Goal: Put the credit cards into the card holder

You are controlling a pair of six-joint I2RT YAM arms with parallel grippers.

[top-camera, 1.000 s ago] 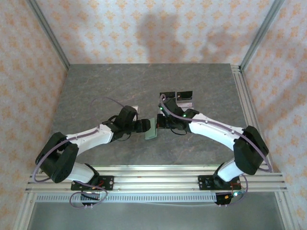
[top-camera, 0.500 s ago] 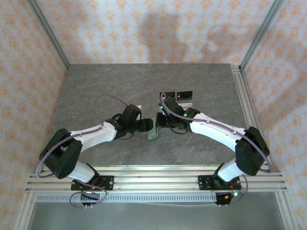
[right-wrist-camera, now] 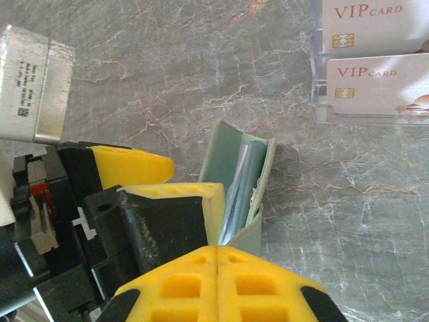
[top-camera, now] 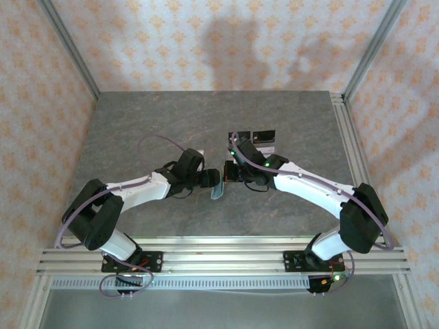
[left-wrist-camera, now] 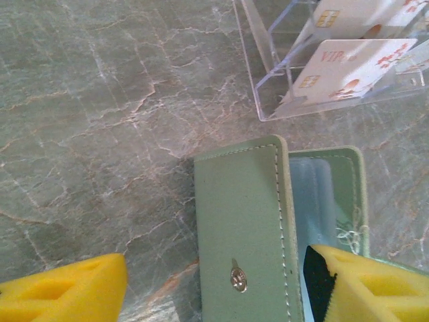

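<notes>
Grey, veined stone forms the counter (top-camera: 137,130), with peach-patterned walls (top-camera: 206,41) behind it and at both sides. Near its middle sits the card holder (top-camera: 217,190), a sage-green folding wallet, between the two arms' tips. From the left wrist it is partly open. Its stitched outer flap faces the camera with a small metal snap (left-wrist-camera: 235,280) low on it, and a paler blue lining shows in the gap beside that flap. The left gripper (left-wrist-camera: 218,268) is spread wide. One yellow pad stands well clear of the wallet over bare stone. The other is at the wallet's open side, overlapping the back flap, though I cannot tell whether it presses on it. The right gripper (right-wrist-camera: 218,251) has its yellow pads pressed together, and the near edge of one wallet flap runs down into their seam, so it appears pinched there. In that view the wallet stands on edge, tilted, its two flaps parted in a narrow V. Beyond it, apart from the wallet, a clear acrylic stand (right-wrist-camera: 322,100) rests on the counter and holds the credit cards (right-wrist-camera: 379,84). They are pale cards marked VIP with gold chips, two showing in stepped slots. A silver box with a printed label (right-wrist-camera: 30,87) sits above the left gripper's black body.
</notes>
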